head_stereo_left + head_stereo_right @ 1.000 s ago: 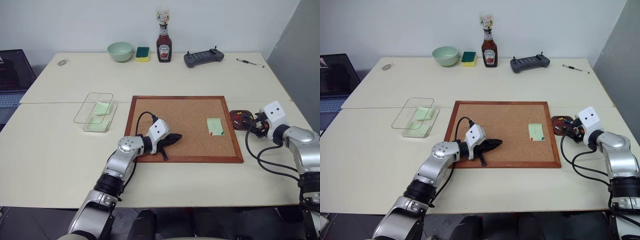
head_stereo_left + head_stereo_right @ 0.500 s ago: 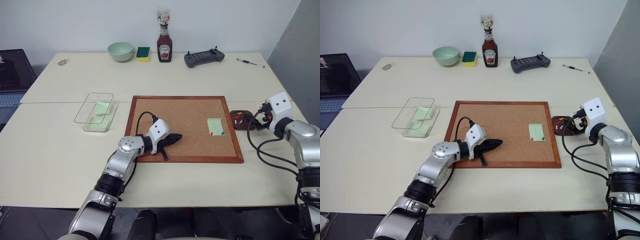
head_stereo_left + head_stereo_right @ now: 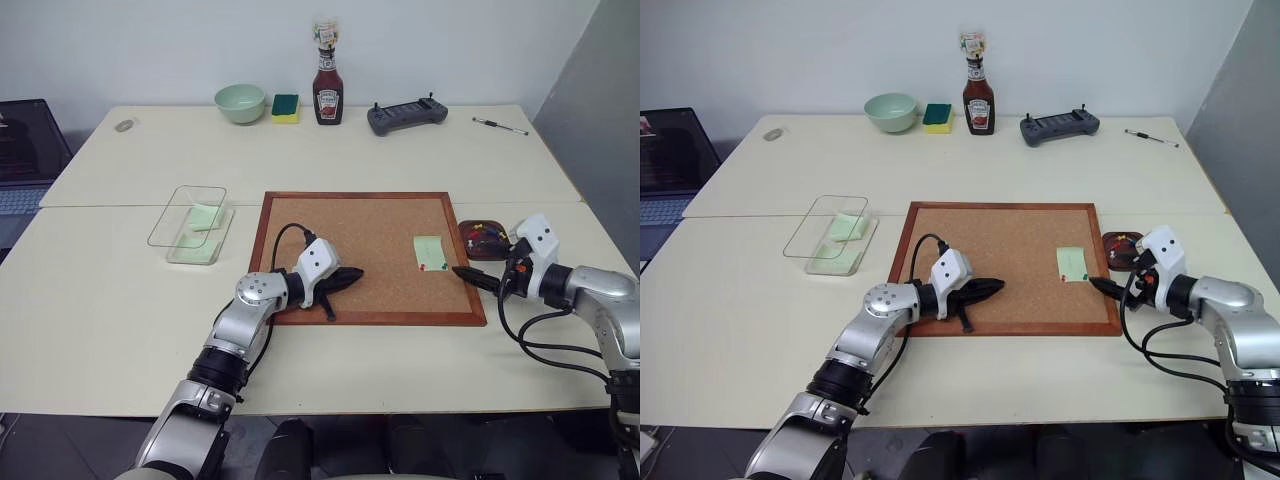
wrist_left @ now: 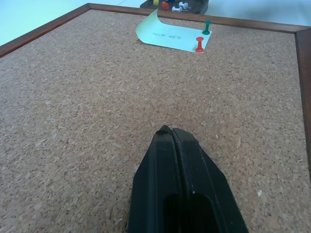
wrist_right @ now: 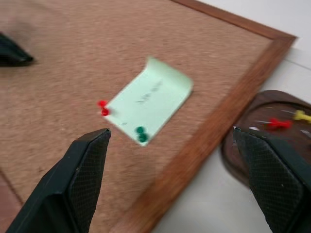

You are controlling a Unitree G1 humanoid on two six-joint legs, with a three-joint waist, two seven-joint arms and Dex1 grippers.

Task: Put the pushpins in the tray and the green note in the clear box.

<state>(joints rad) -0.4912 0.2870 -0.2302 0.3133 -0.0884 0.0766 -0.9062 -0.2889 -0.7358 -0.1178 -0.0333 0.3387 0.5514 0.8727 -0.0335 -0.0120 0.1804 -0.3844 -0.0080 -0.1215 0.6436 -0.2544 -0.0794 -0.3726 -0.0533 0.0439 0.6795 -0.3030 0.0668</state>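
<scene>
- Clear box (image 3: 190, 223): on the worktop (image 3: 100, 300), left of the corkboard (image 3: 370, 255); pale green slips already lie inside. Thin rigid plastic, judged light and easy to shove, so drop a note in from above rather than press on the wall.
- Left hand (image 3: 352, 273): fingers clenched together, grasping nothing, resting low over the corkboard's near left part, pointing toward the note.
- Green note (image 3: 430, 251): on the right part of the corkboard, pinned at its near edge by a red pushpin (image 5: 103, 108) and a green pushpin (image 5: 141, 134); far edge curls up free. Paper is judged limp, tearable and weightless; it will not lift cleanly until both pins are out. Then take it by the curled free edge.
- Pushpins: tiny, hard, smooth plastic heads, likely to slip or roll. Pinch each by the waist of its head and pull straight out of the cork.
- Right hand (image 3: 470, 276): fingers spread wide, empty, hovering at the board's right frame, aimed at the two pins.
- Tray (image 3: 482, 241): just right of the board, touching or nearly so; already holds several pins.
</scene>
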